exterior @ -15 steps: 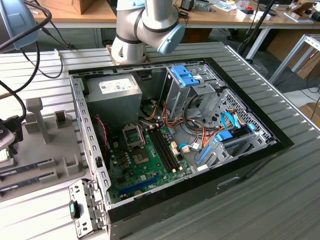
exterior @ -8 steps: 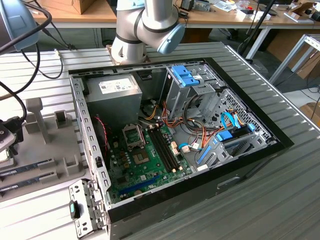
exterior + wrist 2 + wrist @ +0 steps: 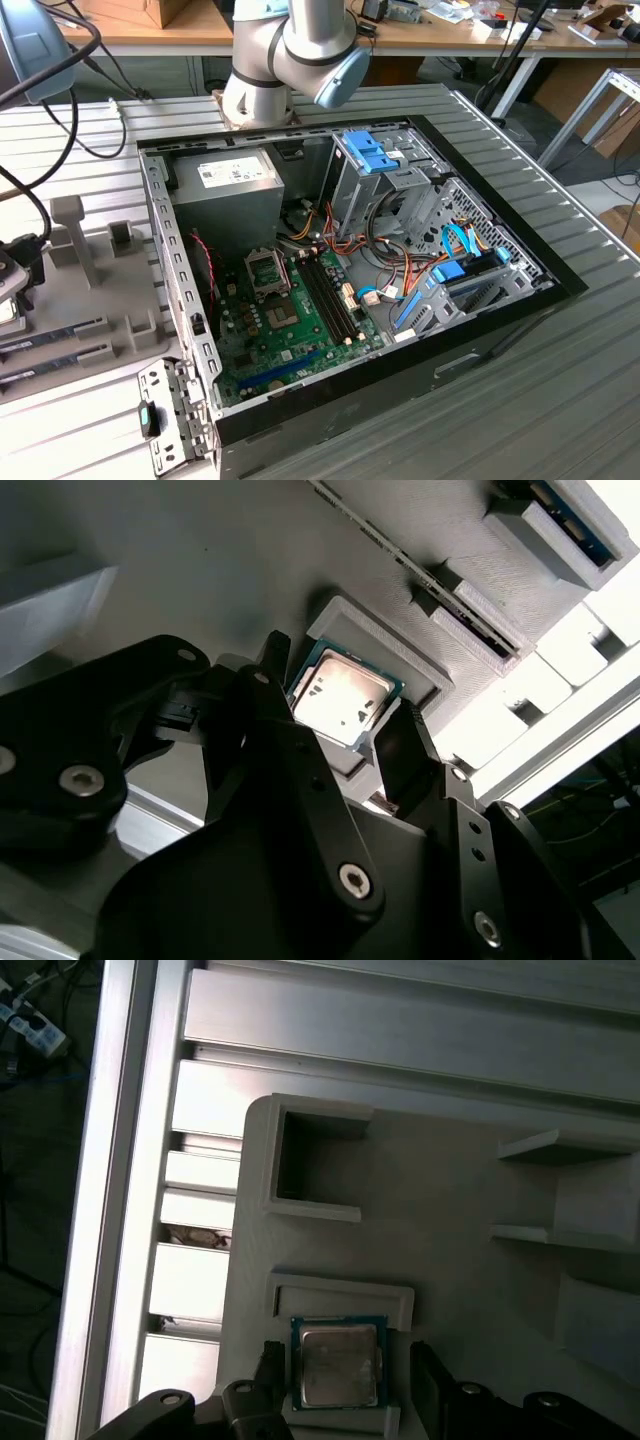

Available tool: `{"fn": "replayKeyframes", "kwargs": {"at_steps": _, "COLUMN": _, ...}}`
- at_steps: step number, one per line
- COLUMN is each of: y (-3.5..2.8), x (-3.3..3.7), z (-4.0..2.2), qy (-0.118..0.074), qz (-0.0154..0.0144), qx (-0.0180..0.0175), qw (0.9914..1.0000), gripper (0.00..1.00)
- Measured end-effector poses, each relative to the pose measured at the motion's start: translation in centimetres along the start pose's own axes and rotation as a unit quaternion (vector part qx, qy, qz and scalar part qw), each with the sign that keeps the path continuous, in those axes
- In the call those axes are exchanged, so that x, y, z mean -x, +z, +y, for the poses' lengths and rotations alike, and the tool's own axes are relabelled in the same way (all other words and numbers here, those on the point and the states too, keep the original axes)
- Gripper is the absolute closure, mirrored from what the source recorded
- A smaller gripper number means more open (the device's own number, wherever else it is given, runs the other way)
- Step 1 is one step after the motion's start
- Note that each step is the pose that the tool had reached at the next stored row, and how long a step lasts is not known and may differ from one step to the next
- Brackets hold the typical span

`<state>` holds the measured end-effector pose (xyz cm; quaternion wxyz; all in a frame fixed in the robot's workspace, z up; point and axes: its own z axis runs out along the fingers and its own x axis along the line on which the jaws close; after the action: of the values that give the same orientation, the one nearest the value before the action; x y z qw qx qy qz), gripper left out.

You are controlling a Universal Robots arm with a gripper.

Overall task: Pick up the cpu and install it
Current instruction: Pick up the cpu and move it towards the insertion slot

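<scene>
The cpu (image 3: 338, 1364) (image 3: 345, 695), a flat square chip with a silvery lid and a thin green rim, lies in a shallow pocket of the grey parts holder (image 3: 450, 1210) (image 3: 250, 570). My gripper (image 3: 343, 1370) (image 3: 338, 705) hangs just over it, open. One black finger (image 3: 268, 1365) stands close beside one edge of the chip. The other finger (image 3: 425, 1370) stands off the opposite edge with a small gap. In the exterior view, the open computer case (image 3: 480, 330) lies on the table with its green motherboard (image 3: 290, 340) and the cpu socket (image 3: 268, 270) exposed.
The arm's base (image 3: 285, 55) stands behind the case. The grey parts holder (image 3: 100, 300) sits at the exterior view's left, with raised posts and slots. Blue drive brackets (image 3: 370, 150) and cable bundles (image 3: 350, 240) fill the case's far side. An aluminium rail (image 3: 100, 1200) borders the holder.
</scene>
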<state>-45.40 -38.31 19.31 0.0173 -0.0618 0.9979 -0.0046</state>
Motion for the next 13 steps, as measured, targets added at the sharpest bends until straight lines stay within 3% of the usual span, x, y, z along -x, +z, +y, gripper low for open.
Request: {"fn": "replayKeyframes", "kwargs": {"at_steps": 13, "y": 0.17, "x": 0.03, "z": 0.08, "qy": 0.000, "qz": 0.0001, "qx": -0.0003, "qw": 1.00000, "gripper": 0.38}}
